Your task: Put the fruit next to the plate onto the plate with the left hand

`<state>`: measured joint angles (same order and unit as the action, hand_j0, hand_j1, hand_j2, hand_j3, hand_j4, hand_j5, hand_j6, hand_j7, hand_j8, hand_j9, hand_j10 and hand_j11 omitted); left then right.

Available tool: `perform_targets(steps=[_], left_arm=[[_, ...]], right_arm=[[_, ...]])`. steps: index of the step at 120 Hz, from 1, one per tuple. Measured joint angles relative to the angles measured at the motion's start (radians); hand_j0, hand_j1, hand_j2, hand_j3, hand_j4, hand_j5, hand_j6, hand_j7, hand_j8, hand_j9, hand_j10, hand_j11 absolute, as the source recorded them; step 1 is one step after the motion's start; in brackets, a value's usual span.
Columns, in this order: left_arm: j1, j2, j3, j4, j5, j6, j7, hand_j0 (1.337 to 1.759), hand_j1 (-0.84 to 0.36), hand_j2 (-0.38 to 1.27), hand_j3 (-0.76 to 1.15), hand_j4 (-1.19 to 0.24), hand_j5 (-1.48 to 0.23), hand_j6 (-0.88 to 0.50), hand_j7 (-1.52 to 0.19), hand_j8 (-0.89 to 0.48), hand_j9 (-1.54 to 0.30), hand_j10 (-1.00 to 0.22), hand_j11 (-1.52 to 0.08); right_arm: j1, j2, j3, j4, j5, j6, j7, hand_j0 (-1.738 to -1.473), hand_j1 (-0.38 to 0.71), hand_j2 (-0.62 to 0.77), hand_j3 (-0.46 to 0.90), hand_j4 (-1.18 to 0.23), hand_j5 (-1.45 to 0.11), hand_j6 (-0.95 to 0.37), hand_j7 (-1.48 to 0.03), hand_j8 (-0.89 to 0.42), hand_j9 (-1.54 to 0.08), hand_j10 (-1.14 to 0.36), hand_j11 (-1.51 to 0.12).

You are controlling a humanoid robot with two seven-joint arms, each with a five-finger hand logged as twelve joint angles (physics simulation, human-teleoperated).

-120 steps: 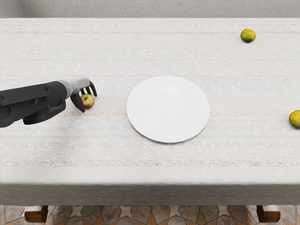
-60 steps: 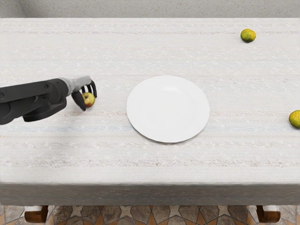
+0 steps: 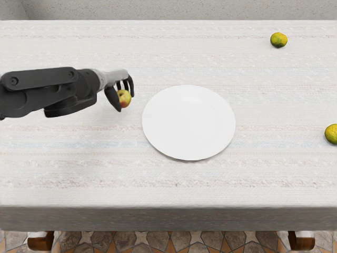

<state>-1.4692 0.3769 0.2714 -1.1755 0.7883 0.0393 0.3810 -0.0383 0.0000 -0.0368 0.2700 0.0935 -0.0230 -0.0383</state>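
The left hand (image 3: 119, 90), whose arm comes in from the left edge of the frame, is clamped around a small red-and-yellow apple (image 3: 124, 98), holding it just left of the white plate (image 3: 188, 122) at the centre. The pick-up looks done, though I cannot tell whether the apple is clear of the table (image 3: 168, 174). What is left, as I judge it, is carrying it over the rim, setting it down on the bare plate and letting go. A greenish fruit (image 3: 278, 39) at the upper right and a second fruit (image 3: 331, 134) at the right edge lie well apart.
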Motion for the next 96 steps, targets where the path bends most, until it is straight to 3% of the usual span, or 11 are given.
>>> perform_targets(steps=[56,96], left_arm=[[-0.097,-0.211,0.054,0.002,-0.111,-0.001,-0.001,1.654,-0.29,0.2,0.0,-0.58,-0.95,-0.38,-0.94,-0.46,-0.92,-0.68,-0.92],[-0.073,-0.247,0.07,0.0,-0.199,-0.037,0.0,1.653,-0.28,0.19,0.0,-0.6,-0.92,-0.4,-0.91,-0.47,-0.9,-0.67,-0.9]], right_arm=[[0.0,0.0,0.0,0.0,0.0,0.0,0.0,-1.658,-0.31,-0.01,0.0,-0.03,-0.04,-0.03,-0.04,-0.03,-0.04,-0.03,-0.04],[0.0,0.0,0.0,0.0,0.0,0.0,0.0,-1.658,-0.31,-0.01,0.0,-0.03,-0.04,-0.03,-0.04,-0.03,-0.04,-0.03,-0.04]])
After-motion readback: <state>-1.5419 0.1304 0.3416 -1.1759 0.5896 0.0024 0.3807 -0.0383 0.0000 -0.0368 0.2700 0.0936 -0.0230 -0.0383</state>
